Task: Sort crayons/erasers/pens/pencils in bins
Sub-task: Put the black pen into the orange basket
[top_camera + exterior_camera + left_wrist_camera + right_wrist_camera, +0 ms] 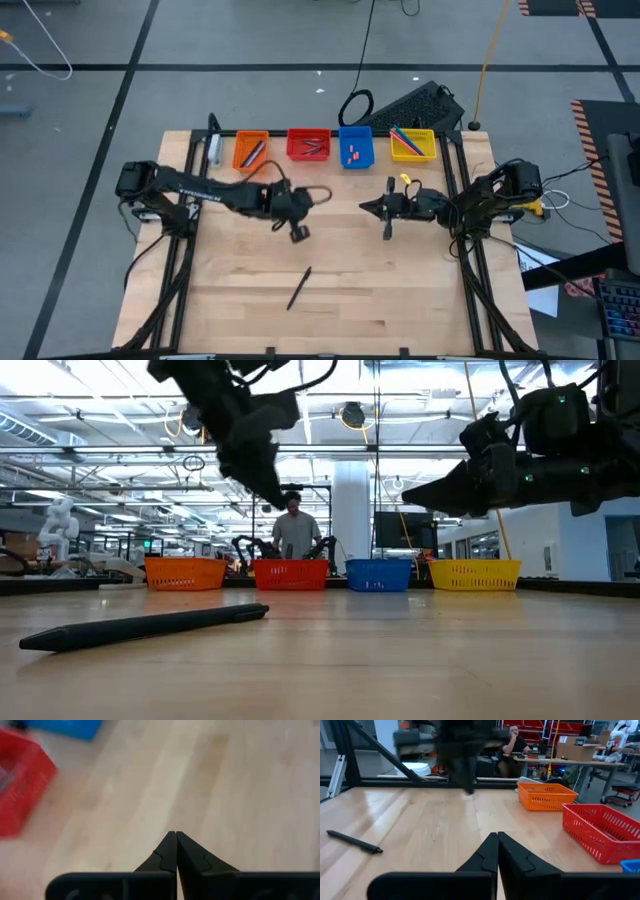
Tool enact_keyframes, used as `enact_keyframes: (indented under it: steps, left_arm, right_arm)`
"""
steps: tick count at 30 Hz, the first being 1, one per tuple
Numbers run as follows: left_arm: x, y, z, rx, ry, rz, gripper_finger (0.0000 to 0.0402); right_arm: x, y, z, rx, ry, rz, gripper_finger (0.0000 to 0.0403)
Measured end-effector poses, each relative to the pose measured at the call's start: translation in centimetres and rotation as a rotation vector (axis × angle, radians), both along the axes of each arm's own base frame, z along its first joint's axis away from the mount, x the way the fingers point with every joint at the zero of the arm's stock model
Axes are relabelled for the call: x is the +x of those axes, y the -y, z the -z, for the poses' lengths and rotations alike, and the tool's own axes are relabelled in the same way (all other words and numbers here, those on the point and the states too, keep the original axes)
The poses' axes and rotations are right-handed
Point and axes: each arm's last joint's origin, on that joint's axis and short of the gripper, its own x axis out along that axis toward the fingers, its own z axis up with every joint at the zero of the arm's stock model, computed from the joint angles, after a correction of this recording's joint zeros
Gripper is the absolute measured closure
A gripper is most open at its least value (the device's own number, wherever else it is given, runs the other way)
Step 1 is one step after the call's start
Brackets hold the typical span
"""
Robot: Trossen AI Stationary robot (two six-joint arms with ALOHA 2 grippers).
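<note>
Bins (330,146), four, in a row along the table's (400,290) far edge: orange, red, blue, yellow. One dark pen (299,288) lies loose toward the near edge. My left pincer (298,233) and right pincer (388,232), both closed and empty, hover mid-table.

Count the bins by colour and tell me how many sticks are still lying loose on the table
Orange bin: 1
Red bin: 1
Blue bin: 1
Yellow bin: 1
Loose dark stick on the table: 1
Total: 5 things, 4 bins and 1 stick.
</note>
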Motion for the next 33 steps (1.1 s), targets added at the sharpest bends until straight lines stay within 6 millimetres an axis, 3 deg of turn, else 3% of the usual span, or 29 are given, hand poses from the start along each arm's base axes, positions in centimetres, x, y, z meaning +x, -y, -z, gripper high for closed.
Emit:
enact_keyframes:
  steps: [12,20,28,33]
  left_arm:
    - [-1.6,6.8,-0.3,-0.175,0.0,-0.115,0.0399]
    - [-2.2,11.6,-1.0,-0.203,-0.019,-0.24,0.04]
    - [2.0,17.3,-0.6,-0.248,-0.101,-0.263,0.04]
    - [3.7,20.1,-0.8,-0.303,-0.139,-0.354,0.04]
  right_arm:
    - [0.0,-0.3,0.1,0.035,-0.009,-0.033,0.0403]
    - [0.1,-2.6,0.2,-0.004,-0.017,-0.096,0.0403]
    - [0.0,-4.4,0.0,0.0,0.002,-0.185,0.0403]
    - [-0.1,-5.2,-0.2,-0.002,0.017,-0.224,0.0403]
